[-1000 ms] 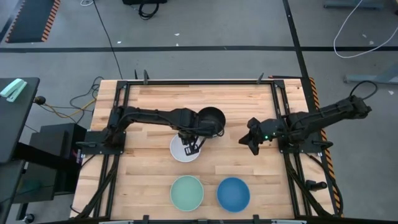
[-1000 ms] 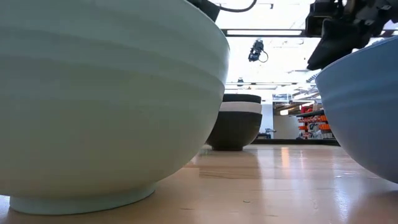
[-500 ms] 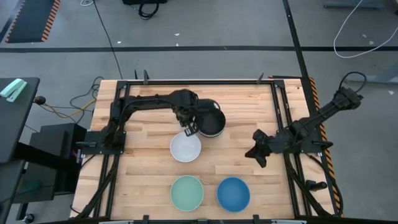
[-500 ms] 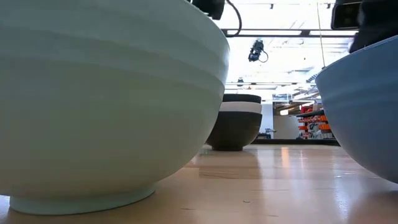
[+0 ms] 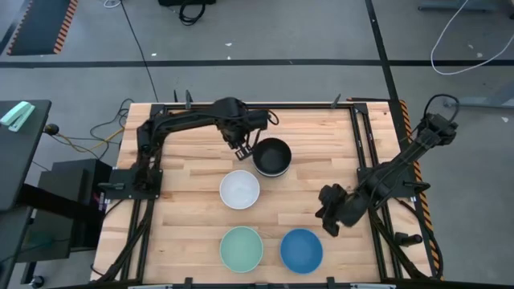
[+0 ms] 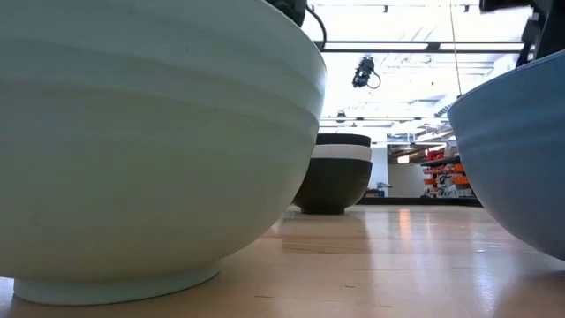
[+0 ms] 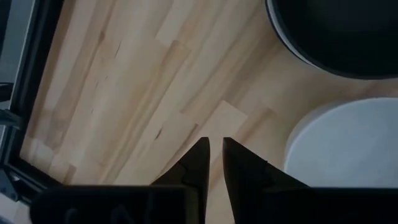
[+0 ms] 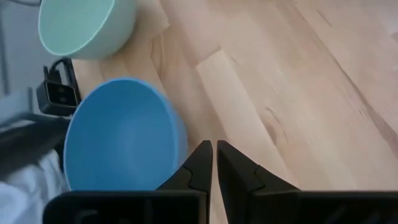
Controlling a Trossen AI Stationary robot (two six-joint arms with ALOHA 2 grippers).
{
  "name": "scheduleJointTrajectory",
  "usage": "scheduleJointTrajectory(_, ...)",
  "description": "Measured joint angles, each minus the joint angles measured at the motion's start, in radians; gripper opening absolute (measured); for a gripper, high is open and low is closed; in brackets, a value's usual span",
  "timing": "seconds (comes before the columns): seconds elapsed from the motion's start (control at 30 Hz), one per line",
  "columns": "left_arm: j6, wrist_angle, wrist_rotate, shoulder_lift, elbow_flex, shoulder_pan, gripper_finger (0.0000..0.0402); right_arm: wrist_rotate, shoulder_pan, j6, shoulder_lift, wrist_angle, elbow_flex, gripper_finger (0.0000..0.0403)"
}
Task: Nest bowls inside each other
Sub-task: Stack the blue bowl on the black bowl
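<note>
A stack of nested bowls (image 5: 271,156) stands on its base beyond the table's middle. The low view shows it as a black bowl, a white one and a black one on top (image 6: 335,172). A single white bowl (image 5: 239,189) sits nearer, with the mint bowl (image 5: 242,248) and the blue bowl (image 5: 301,250) by the near edge. My left gripper (image 5: 243,147) hovers slightly open just left of the stack (image 7: 336,37), above bare wood, with the white bowl (image 7: 348,149) beside it. My right gripper (image 5: 328,223) is shut, up and to the right of the blue bowl (image 8: 118,143).
A dark metal frame (image 5: 361,136) runs round the table's edges. Bare wood lies on the table's left part and between the stack and the right arm. In the low view the mint bowl (image 6: 132,132) and the blue bowl (image 6: 521,150) fill the foreground.
My left gripper has risen from over the single white bowl and swung toward the far edge, ending left of the black stack. My right gripper has moved from the table's right middle toward the near edge, nearing the blue bowl. The bowls have stayed put.
</note>
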Motion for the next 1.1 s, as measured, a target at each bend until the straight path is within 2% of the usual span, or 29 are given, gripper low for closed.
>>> scheduleJointTrajectory(0.23,0.007,0.005,-0.001,-0.075,0.000,-0.002,0.0055,0.002,0.063,0.012,0.190,-0.134,0.216,0.0029)
scheduleJointTrajectory(0.5,-0.012,0.015,-0.047,-0.163,0.000,-0.014,0.0046,-0.052,0.072,0.048,0.346,-0.242,0.341,0.0030)
scheduleJointTrajectory(0.93,-0.043,0.006,-0.136,-0.275,-0.003,-0.093,0.0039,-0.102,0.072,0.094,0.367,-0.336,0.359,0.0030)
scheduleJointTrajectory(1.1,-0.073,0.037,-0.171,-0.335,-0.124,-0.146,0.0041,-0.124,0.073,0.094,0.383,-0.323,0.359,0.0036)
